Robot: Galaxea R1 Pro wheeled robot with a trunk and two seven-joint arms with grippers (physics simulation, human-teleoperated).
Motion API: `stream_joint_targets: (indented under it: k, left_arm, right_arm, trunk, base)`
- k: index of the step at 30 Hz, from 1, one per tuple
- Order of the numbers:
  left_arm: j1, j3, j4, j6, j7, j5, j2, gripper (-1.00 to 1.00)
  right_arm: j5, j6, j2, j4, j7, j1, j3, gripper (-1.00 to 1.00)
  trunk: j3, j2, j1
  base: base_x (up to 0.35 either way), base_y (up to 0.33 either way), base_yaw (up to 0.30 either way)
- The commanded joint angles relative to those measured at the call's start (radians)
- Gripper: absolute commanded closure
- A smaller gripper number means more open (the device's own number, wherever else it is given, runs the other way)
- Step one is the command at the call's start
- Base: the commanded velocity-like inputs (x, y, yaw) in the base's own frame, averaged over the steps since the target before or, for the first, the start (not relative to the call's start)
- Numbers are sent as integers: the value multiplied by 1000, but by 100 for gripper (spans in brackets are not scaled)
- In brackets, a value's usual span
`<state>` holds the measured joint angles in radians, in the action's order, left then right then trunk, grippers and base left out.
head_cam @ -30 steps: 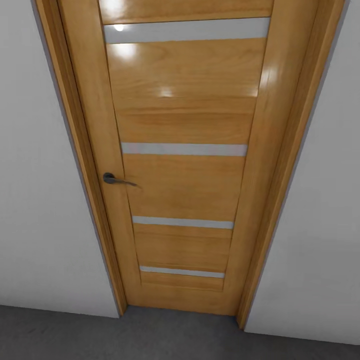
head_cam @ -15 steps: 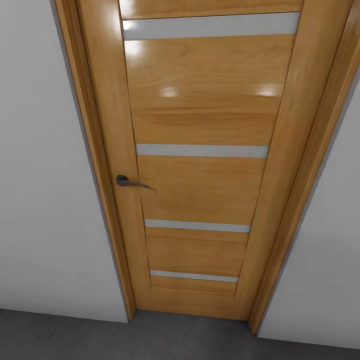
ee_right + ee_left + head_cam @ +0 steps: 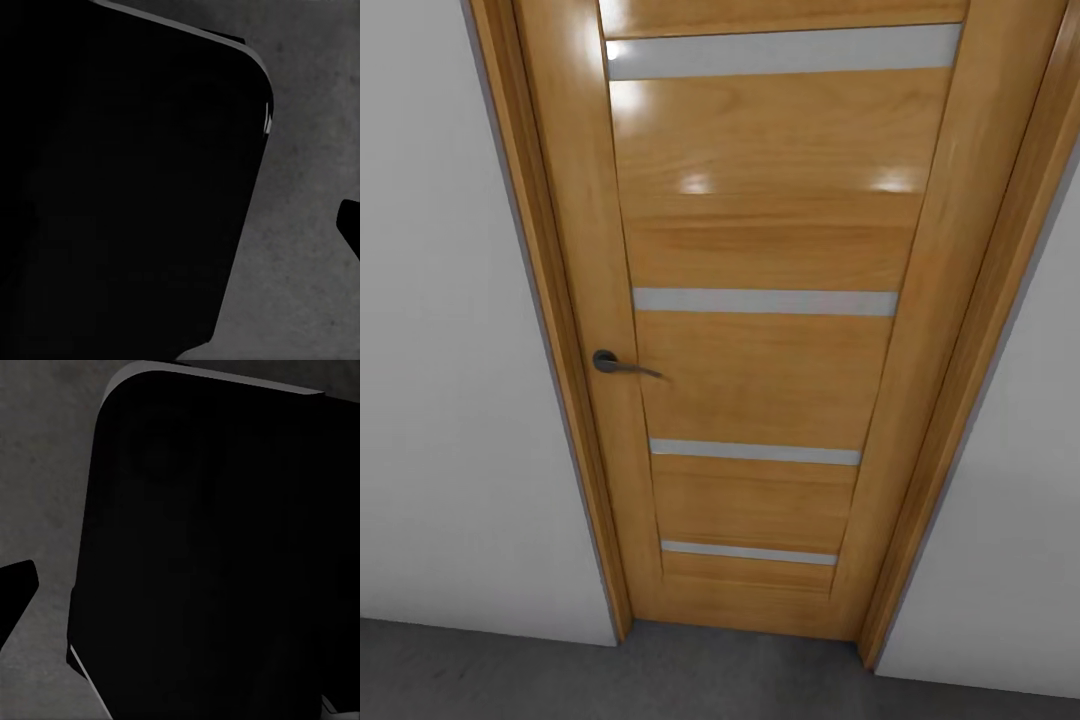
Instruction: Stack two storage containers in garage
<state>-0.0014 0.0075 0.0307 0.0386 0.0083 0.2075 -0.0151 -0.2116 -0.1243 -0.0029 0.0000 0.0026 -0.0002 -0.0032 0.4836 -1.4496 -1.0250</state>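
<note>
Straight ahead of you, in the head view, a closed wooden door [image 3: 760,330] with pale horizontal strips and a dark lever handle [image 3: 622,365] stands between white walls [image 3: 450,400], above the dark grey concrete floor [image 3: 510,670]. Each wrist view shows a black body over that floor; you cannot tell either pincer's opening.

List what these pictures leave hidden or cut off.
- Head view: the wooden door is cut by the top edge; what lies behind it is hidden.
- Left wrist view: a black body covers most of the grey floor.
- Right wrist view: a black body does likewise.
</note>
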Motion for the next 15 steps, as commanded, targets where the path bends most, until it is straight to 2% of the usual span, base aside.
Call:
stream_joint_targets:
  k: [1,10,11,15]
  left_arm:
    - [0,0,0,3,1,6,0,-100]
    - [0,0,0,3,1,5,-1,-100]
    - [0,0,0,3,1,4,-1,-100]
    - [0,0,0,3,1,4,-1,-100]
  right_arm:
    - [-6,-3,0,0,0,0,-1,-100]
    - [-7,-2,4,-2,-3,-1,-2,-100]
    - [-4,10,4,-84,1,-1,-5,-100]
    - [-3,14,7,-177,4,-1,-5,-100]
  trunk:
    - [1,0,0]
    - [1,0,0]
    - [1,0,0]
    - [1,0,0]
  base:
    - [0,0,0]
    - [0,0,0]
    - [0,0,0]
    - [0,0,0]
